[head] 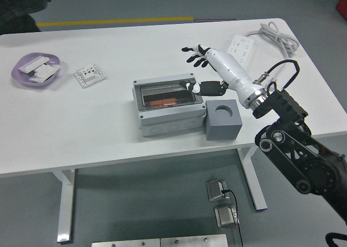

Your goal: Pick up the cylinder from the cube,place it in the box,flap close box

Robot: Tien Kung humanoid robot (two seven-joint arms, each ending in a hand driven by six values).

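Observation:
The grey box (169, 116) sits mid-table with its clear lid (164, 95) lying flat over it. An orange object (162, 101) shows through the lid; I cannot tell whether it is the cylinder. Just right of the box stands the grey cube (223, 120), with an empty round hole in its top. My right hand (193, 69), white with black fingertips, hovers over the box's right rear corner. Its fingers (194, 51) are spread and hold nothing, and the thumb tip (191, 87) is at the lid's right edge. My left arm is out of view.
A purple dish (21, 62) with white parts lies far left, a white socket plate (89, 75) beside it. A power strip (242, 45) and its coiled cable (277, 36) lie at the back right. A person's dark clothing (21, 2) shows at the top left corner.

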